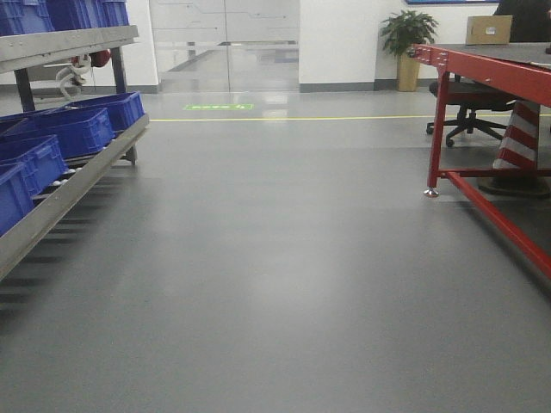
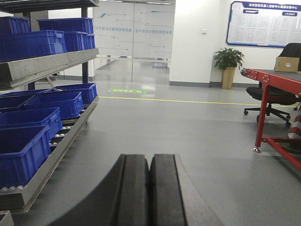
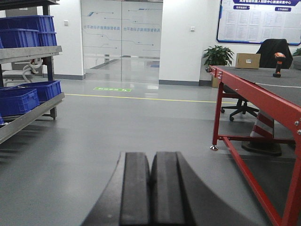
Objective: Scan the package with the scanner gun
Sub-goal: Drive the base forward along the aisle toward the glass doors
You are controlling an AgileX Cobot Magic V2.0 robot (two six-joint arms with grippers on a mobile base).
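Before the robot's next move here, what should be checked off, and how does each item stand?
1. Scanner gun in sight: ok, standing on the red table.
2. Cardboard box in sight: ok, at the table's far end.
3. Box label facing the robot: cannot tell.
4. Left gripper free: ok, jaws shut on nothing.
5. Right gripper free: ok, jaws shut on nothing.
6. Table within reach: not ok, open floor lies between.

text: none legible | wall board point(image 2: 265, 23): print too small | floor marking point(image 2: 126, 90): blurred
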